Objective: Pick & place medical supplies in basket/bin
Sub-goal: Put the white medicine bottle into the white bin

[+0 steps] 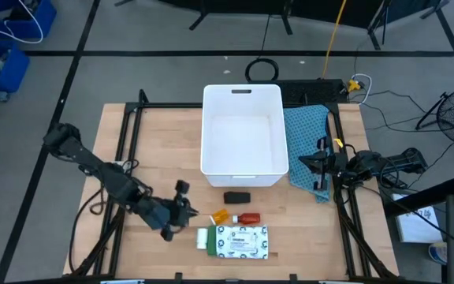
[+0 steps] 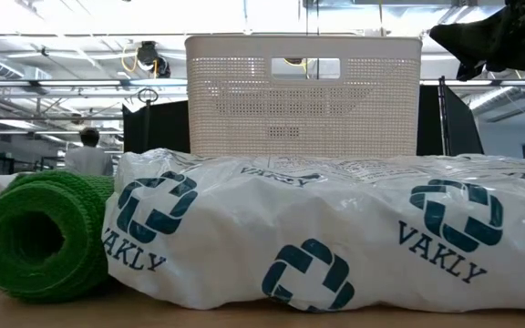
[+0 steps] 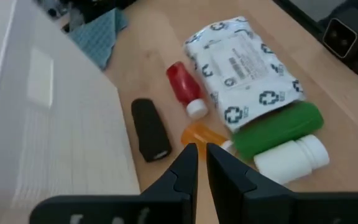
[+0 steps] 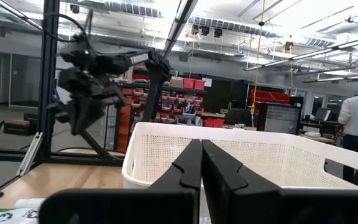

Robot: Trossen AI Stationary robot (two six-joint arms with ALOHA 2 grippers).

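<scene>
**Supplies clustered at the counter's front edge, tub empty behind them**

The supplies lie together near the middle of the counter's [image 1: 156,142] front edge. The flat white packet [image 1: 243,241] with green recycling-style print is closest to the edge, its plastic crinkled. A green roll [image 1: 210,238] touches its left end, with a white bottle [image 3: 291,158] just beside the roll. Behind the packet lie a red bottle [image 1: 248,218] with a white cap and an orange vial [image 1: 220,216], both on their sides. A black block [image 1: 237,197] lies between them and the white tub [image 1: 243,170], which has perforated walls and a handle slot at its far rim.

The left pincer [image 1: 184,214] hovers just left of the orange vial, fingers nearly together, holding nothing. The right pincer [image 1: 318,164] waits over the blue-green cloth [image 1: 304,126] at the right edge, fingers closed and empty.
</scene>
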